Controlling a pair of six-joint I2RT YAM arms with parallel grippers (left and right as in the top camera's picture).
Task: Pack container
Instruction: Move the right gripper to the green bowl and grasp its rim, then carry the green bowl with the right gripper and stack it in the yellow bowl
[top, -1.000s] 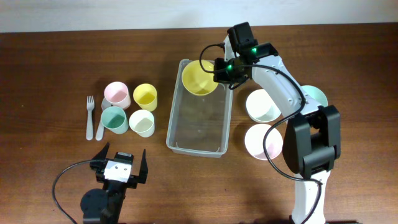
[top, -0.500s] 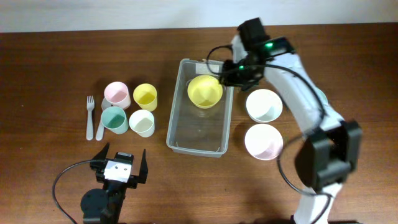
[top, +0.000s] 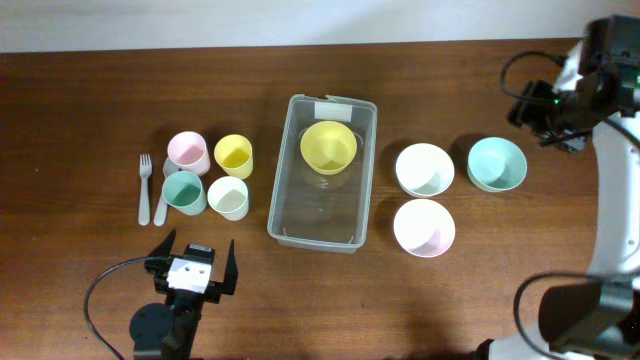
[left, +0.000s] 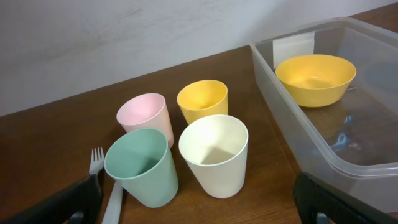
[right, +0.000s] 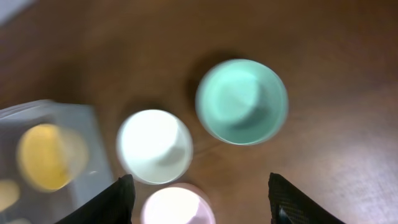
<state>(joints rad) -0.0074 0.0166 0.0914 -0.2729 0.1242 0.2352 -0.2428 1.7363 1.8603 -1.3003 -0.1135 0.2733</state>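
The container (top: 283, 190) is a clear rectangular bin at the table's middle. A yellow bowl (top: 329, 146) rests upright in its far end, seen too as the yellow bowl (left: 316, 78) in the left wrist view. My right gripper (top: 538, 108) hovers open and empty at the far right, beyond the teal bowl (top: 497, 164). In the right wrist view, which is blurred, the right gripper (right: 202, 208) looks down on the teal bowl (right: 242, 101) and the white bowl (right: 155, 146). My left gripper (top: 190, 265) stands wide open near the front edge, short of the cups.
A white bowl (top: 424, 169) and a pink bowl (top: 424, 228) sit right of the container. To its left stand pink (top: 187, 152), yellow (top: 234, 154), teal (top: 184, 192) and cream (top: 228, 198) cups, with a fork (top: 145, 188) beside them.
My right gripper opened and let go of the yellow bowl, which now rests in the container. The right arm swung away to the far right. The left arm has not moved.
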